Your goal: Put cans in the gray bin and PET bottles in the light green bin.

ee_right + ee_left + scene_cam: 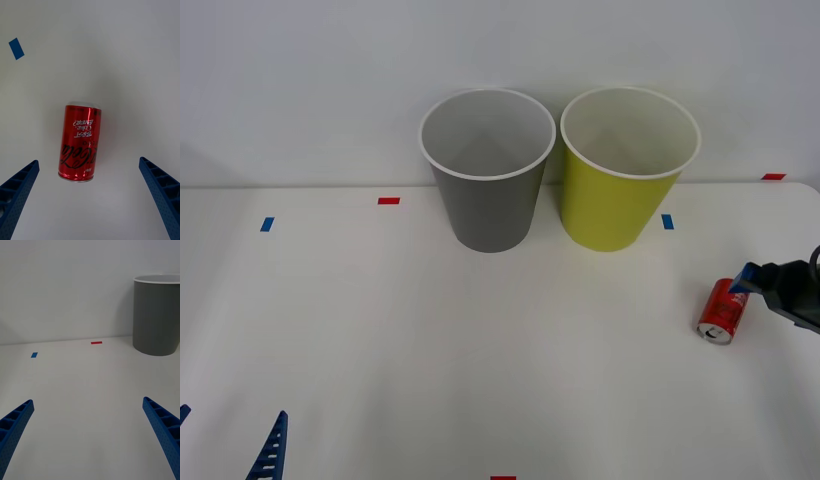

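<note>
A small red can (721, 310) with white lettering lies on its side on the white table at the right, well apart from both bins. My right gripper (755, 285) hovers just beyond it at the table's right edge. In the right wrist view the can (79, 144) lies ahead of the open right gripper (90, 202), nearer one blue finger (17, 191) and touching neither. The gray bin (487, 170) and the light green bin (628, 165) stand upright side by side at the back. My left gripper (225, 435) waits open at the front left. PET bottles are out of view.
Small red tape marks (388, 200) and blue tape marks (267, 224) dot the table. A plain wall rises right behind the bins. The left wrist view faces the gray bin (156, 315) across bare tabletop.
</note>
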